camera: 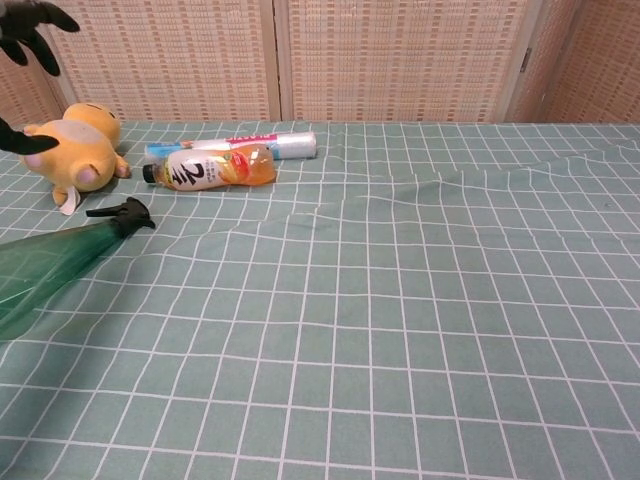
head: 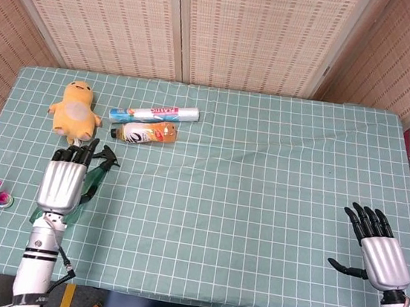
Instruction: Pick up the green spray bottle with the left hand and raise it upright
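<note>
Item count on the table [head: 258, 205]: one green spray bottle [camera: 45, 262], one orange drink bottle [head: 145, 133], one plastic-wrap roll [head: 155, 112], one yellow plush toy [head: 75, 110], one colourful feather shuttlecock. Two robot hands were present: left robot hand [head: 63, 181], right robot hand [head: 376, 249].

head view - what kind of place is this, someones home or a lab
Most likely a lab or test room set up for robot trials, not a home. A table under a green checked cloth stands before woven screen panels, with unrelated props laid out: a plush toy, an orange drink bottle and a green spray bottle.
</note>
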Robot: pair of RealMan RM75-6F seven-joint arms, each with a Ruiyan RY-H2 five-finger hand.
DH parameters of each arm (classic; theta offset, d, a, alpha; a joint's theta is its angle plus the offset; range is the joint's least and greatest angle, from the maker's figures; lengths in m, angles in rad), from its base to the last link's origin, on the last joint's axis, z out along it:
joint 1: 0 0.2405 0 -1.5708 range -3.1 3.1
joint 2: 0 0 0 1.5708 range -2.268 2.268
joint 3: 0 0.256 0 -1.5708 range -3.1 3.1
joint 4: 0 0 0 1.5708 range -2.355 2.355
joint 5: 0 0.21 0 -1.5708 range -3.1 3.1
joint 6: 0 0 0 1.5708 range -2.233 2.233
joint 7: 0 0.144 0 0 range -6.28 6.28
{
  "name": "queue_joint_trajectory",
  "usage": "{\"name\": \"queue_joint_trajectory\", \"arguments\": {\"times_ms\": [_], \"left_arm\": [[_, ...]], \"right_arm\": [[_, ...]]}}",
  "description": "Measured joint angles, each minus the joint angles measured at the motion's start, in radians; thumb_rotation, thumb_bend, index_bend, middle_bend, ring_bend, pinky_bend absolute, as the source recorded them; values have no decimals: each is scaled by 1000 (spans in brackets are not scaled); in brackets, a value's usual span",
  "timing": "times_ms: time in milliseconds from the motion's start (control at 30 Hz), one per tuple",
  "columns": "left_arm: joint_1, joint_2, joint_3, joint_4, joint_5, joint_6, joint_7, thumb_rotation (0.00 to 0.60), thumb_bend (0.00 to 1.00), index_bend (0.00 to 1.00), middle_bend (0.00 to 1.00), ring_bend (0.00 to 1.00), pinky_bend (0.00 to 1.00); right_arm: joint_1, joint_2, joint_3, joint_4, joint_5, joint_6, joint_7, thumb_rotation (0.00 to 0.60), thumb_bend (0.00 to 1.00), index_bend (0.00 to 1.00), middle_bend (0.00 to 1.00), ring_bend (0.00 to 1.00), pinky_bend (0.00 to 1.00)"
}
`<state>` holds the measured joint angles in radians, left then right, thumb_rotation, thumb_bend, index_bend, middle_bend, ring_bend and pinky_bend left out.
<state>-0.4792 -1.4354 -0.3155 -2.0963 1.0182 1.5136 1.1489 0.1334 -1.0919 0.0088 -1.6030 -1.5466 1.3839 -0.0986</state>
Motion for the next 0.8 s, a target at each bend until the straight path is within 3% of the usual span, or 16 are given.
{"name": "queue_joint_trajectory", "arguments": {"times_ms": [267,433,633,800], "left_arm": [[-105,-131,-59,153,-208,46,112,600,220,121,266,241,300],[-156,-170,-62,286,-222,63,135,600,222,177,333,308,336],[-189,-173,21,424,-121,46,154,600,224,207,372,344,377],[-205,-221,-9,435,-188,51,150,600,223,207,382,352,379]], "right_arm": [[4,0,2,-6,8,-10,-4,600,55,48,0,0,16],[5,1,2,-5,9,-11,1,600,55,48,0,0,16],[5,0,3,-7,12,-12,-9,600,55,48,0,0,16],[6,2,3,-11,16,-16,-10,600,55,48,0,0,16]]}}
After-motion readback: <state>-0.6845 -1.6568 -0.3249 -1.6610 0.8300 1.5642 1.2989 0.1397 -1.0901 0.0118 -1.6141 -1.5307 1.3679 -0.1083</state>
